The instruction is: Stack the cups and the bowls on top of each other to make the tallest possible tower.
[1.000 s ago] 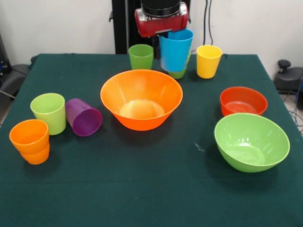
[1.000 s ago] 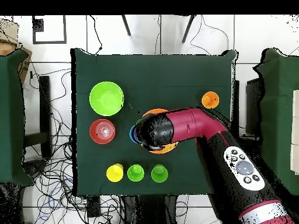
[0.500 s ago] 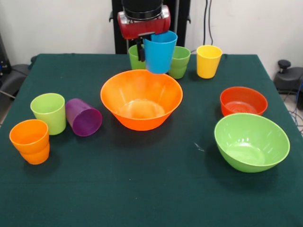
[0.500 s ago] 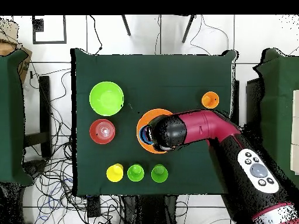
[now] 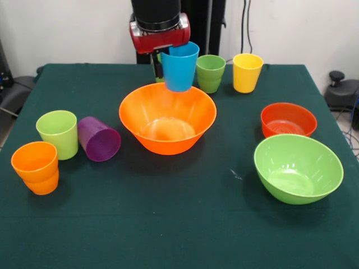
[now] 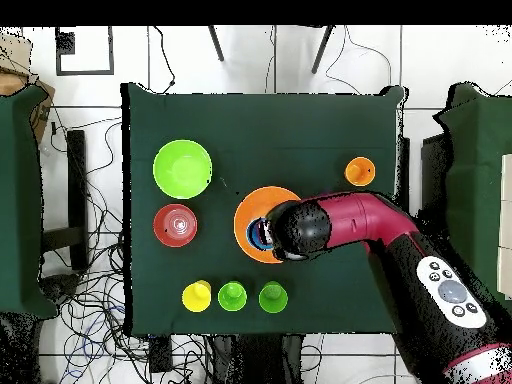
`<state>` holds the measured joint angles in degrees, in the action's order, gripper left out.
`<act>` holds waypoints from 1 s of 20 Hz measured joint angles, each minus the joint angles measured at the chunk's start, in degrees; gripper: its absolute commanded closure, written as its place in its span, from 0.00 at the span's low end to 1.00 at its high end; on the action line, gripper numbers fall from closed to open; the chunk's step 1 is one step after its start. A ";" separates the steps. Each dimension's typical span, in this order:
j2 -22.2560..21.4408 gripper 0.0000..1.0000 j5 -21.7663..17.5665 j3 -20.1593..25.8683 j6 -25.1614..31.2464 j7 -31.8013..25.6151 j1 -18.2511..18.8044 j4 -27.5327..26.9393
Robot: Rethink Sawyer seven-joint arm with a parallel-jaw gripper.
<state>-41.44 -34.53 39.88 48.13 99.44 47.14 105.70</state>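
three bowls: big orange (image 5: 167, 117), big lime (image 5: 298, 167), small red-orange (image 5: 288, 119). seven cups I can count: blue (image 5: 179, 66), purple (image 5: 99, 138), yellow (image 5: 247, 72), lime (image 5: 58, 133), two green (image 5: 211, 73), one orange (image 5: 36, 167)

the blue cup (image 5: 179, 66) hid most of a green cup (image 5: 159, 60) behind it. from overhead the arm (image 6: 352, 222) covered the purple cup, the light green cup and part of the orange bowl (image 6: 250, 215). the hand (image 5: 162, 61) was visible above the blue cup, gripping its rim.
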 measured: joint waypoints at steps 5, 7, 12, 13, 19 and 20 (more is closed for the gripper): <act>2.24 1.00 -1.99 -0.02 0.04 0.00 -0.19 -0.67; 3.29 1.00 -2.93 0.00 0.20 0.00 -0.43 -1.26; 5.85 1.00 -5.07 0.00 0.23 0.00 -1.13 -2.42; 6.31 1.00 -5.36 0.00 0.23 0.00 -1.23 -2.58; 8.88 1.00 -6.45 -0.01 0.23 0.00 -1.21 -2.86; 9.13 1.00 -6.53 -0.02 0.23 0.00 -1.21 -2.89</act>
<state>-32.32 -41.06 39.86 48.36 99.44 45.93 102.81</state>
